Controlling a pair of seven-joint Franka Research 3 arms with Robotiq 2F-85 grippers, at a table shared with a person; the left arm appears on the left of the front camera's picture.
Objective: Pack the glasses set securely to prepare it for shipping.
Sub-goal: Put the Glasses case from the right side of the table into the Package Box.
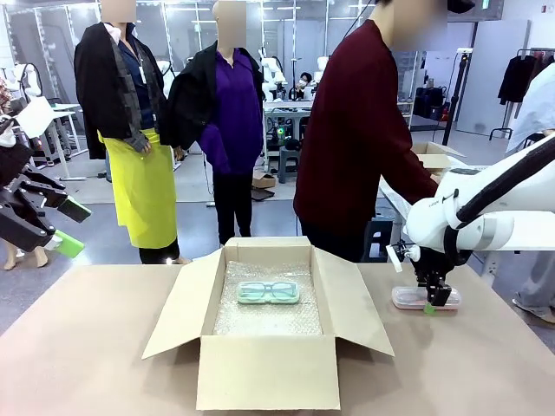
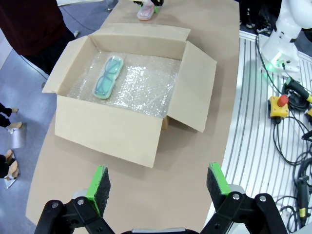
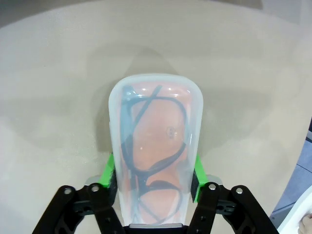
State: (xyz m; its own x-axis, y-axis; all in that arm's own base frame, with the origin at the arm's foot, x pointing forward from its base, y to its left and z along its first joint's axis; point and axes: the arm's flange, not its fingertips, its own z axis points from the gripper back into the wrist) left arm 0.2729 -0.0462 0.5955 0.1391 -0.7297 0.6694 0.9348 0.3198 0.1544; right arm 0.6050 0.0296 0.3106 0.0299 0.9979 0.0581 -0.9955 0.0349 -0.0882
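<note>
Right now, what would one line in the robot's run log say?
right gripper: shut on pale pink glasses case on table | left gripper: open, empty | mint green glasses case: in brown cardboard box

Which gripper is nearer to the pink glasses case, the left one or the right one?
Right. The right gripper grips the pink case by its two sides, right of the cardboard box. The left gripper hangs open past the box's other side, far off.

Cardboard box (image 1: pixel 269 373) stands open-topped, flaps splayed; mint case (image 1: pixel 268 293) occupies its floor; bare table (image 1: pixel 87 347) lies left of it.
</note>
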